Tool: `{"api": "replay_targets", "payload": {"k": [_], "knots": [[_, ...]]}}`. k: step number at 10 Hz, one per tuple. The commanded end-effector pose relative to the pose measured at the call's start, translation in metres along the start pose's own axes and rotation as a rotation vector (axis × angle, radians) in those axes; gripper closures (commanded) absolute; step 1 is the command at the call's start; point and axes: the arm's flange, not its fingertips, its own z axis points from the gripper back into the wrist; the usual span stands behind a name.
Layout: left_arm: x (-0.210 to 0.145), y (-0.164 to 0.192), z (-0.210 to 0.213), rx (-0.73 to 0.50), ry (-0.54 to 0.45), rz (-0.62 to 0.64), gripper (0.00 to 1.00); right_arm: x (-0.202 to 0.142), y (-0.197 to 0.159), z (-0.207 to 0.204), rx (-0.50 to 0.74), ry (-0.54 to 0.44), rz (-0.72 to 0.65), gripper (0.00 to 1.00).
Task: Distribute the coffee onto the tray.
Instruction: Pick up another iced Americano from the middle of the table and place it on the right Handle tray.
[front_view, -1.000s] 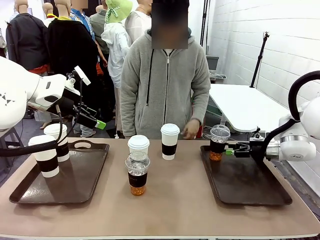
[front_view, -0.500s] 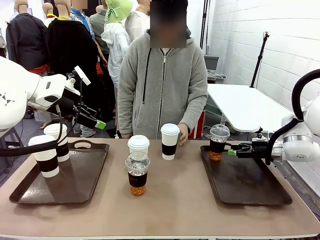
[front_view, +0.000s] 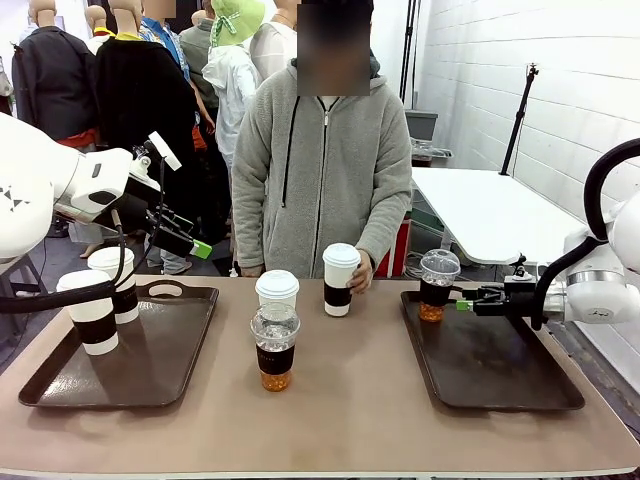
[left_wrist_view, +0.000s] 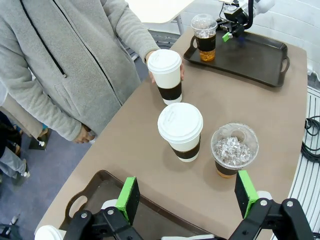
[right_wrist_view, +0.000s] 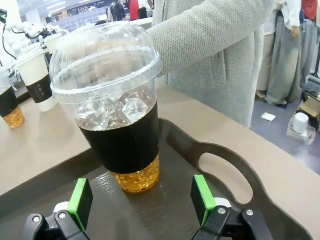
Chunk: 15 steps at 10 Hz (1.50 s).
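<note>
A clear dome-lidded coffee stands at the far left corner of the right tray. My right gripper is open just beside the cup, its pads clear of it. Two white coffees stand on the left tray. My left gripper hangs open and empty above that tray. Mid-table stand a white cup and a clear cup. A person's hand holds another white cup.
The person in a grey hoodie stands at the far edge, one sleeve showing beyond the right tray's handle. Bare tray floor lies in front of each tray's cups. A white table stands behind on the right.
The person's hand has moved left from near the right tray and taken hold of the far white cup. My right gripper has backed slightly away from the clear cup. The left arm is unmoved.
</note>
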Motion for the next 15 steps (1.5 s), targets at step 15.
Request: {"api": "replay_targets", "payload": {"k": [15], "knots": [[-0.002, 0.002, -0.001, -0.008, -0.001, 0.002, 0.00, -0.002, 0.039, 0.030, 0.044, 0.002, 0.024, 0.00]]}}
